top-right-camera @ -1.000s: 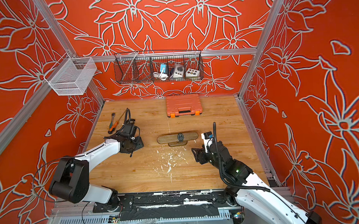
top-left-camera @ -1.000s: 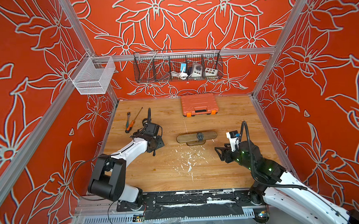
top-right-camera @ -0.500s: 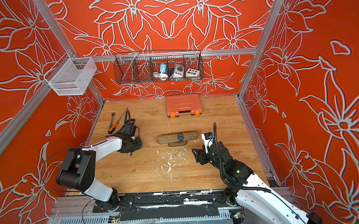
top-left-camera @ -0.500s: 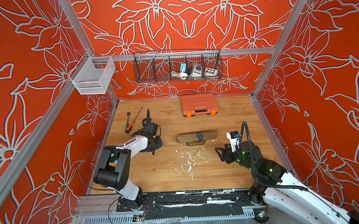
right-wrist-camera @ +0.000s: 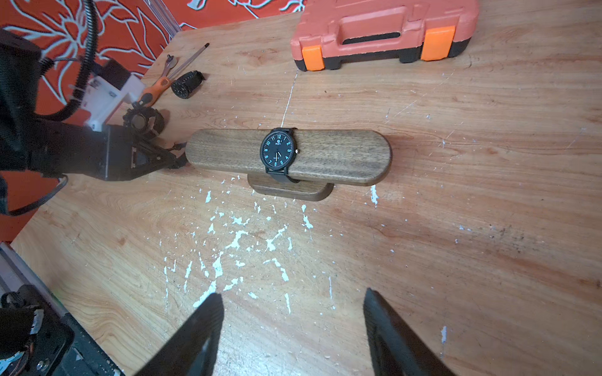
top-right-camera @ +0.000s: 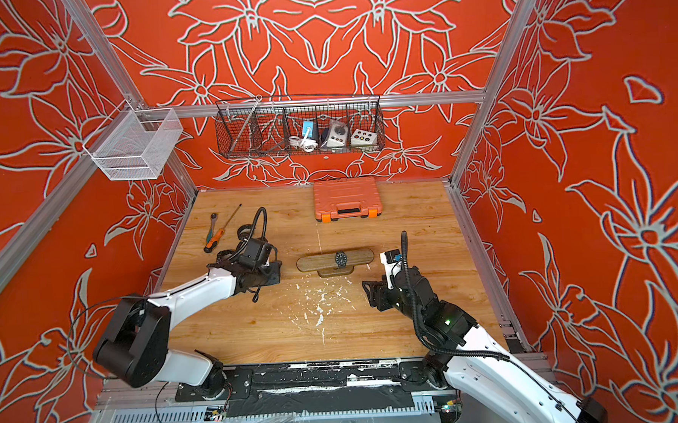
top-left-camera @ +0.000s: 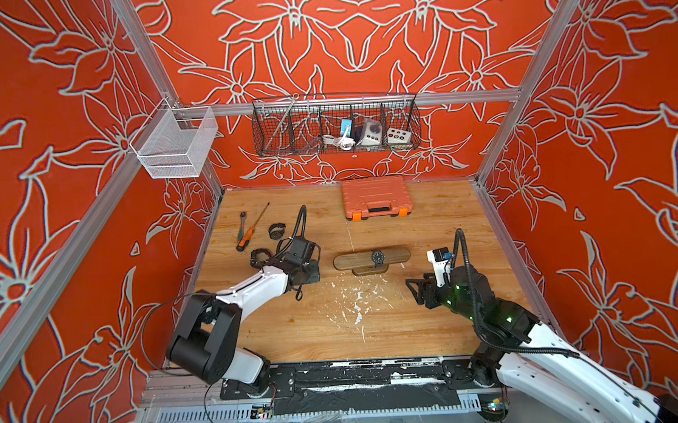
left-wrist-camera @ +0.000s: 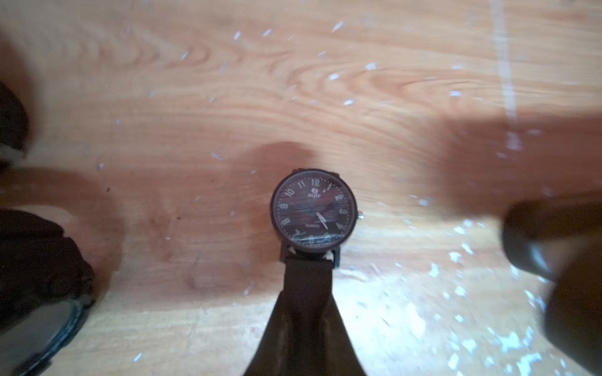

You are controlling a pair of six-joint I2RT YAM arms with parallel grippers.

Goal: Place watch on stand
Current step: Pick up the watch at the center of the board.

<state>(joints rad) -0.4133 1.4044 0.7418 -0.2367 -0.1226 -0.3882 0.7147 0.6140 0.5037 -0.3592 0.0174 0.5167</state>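
Left wrist view: the left gripper (left-wrist-camera: 306, 325) has its jaws clenched on the strap of a brown-faced watch (left-wrist-camera: 313, 211), dial up, strap running back into the jaws, above the tabletop (left-wrist-camera: 325, 97); in both top views the stand (top-left-camera: 372, 257) lies crosswise, long axis left to right, a black watch (top-left-camera: 377, 256) wrapped round its middle; the right gripper (right-wrist-camera: 293, 332) hangs nearby, jaws released.
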